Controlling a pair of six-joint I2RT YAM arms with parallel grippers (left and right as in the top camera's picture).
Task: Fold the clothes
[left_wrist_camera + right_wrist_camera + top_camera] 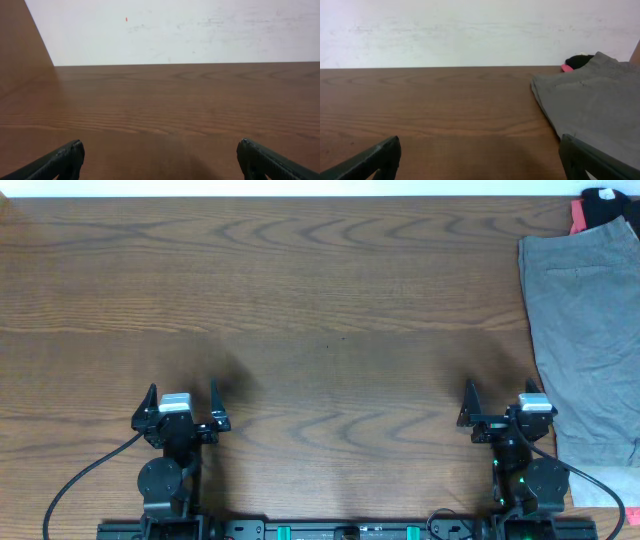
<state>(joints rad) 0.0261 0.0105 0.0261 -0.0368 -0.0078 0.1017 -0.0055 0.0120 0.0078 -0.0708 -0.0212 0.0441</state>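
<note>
A pair of medium grey shorts lies flat along the table's right edge, running from the far right corner toward the front; it also shows in the right wrist view at the right. A paler beige-grey piece peeks out under its near end. My left gripper is open and empty near the front left, far from the shorts; its fingers show wide apart in the left wrist view. My right gripper is open and empty, just left of the shorts, with fingers wide apart.
A black and pink-red item lies at the far right corner behind the shorts, also in the right wrist view. The brown wooden table ends at a white wall at the back.
</note>
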